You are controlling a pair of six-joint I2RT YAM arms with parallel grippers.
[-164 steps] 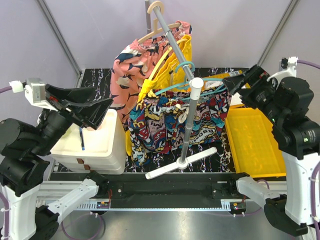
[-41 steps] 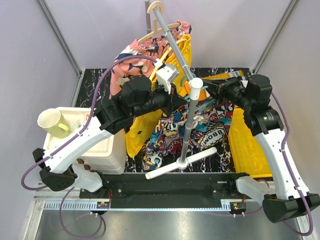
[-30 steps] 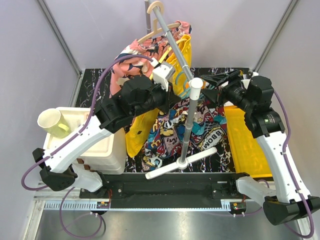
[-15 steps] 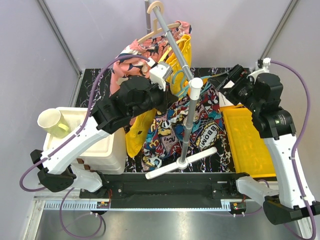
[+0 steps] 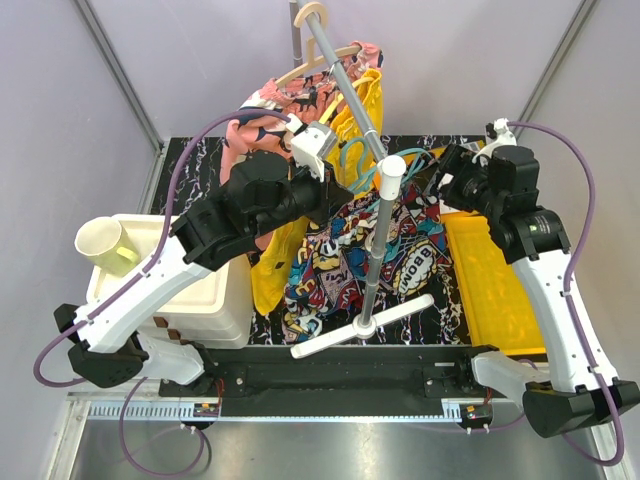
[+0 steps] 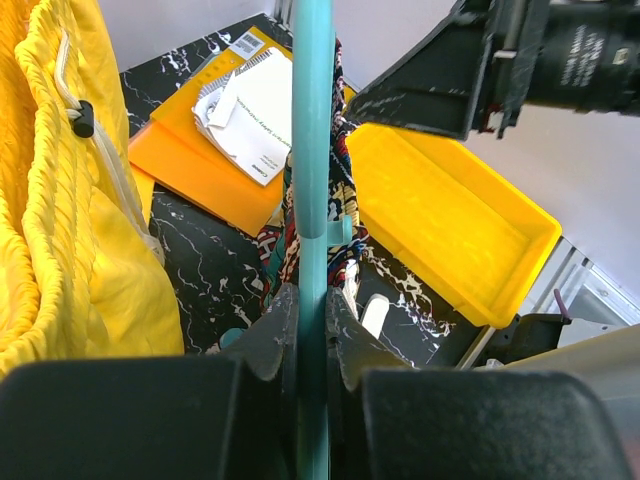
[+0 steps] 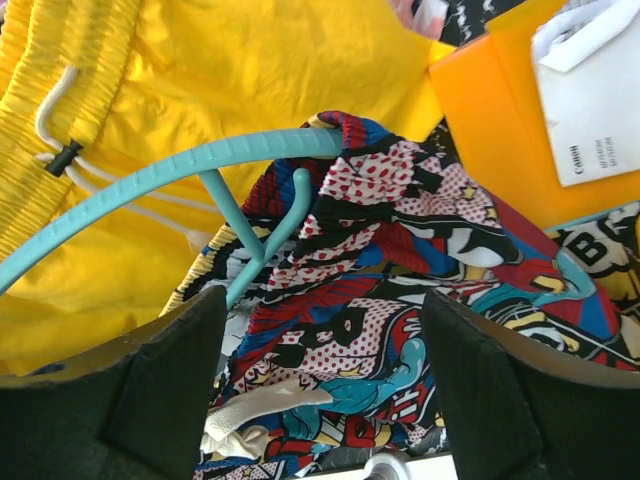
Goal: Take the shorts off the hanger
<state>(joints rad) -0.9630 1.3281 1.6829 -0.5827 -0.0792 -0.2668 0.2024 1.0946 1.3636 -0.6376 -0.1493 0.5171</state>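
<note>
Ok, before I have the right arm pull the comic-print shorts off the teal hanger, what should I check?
1. Hold: the left gripper is clamped on the teal hanger: ok.
2. The right gripper is open and holding nothing: ok.
3. The comic-print shorts are lined up with the right gripper: ok, they are directly in front of it.
4. Shorts free of the hanger: not ok, the waistband is hooked over one hanger end.
5. The yellow shorts are out of the pull path: cannot tell, they hang close beside the hanger.
6. Hanger hook off the rail: cannot tell.
</note>
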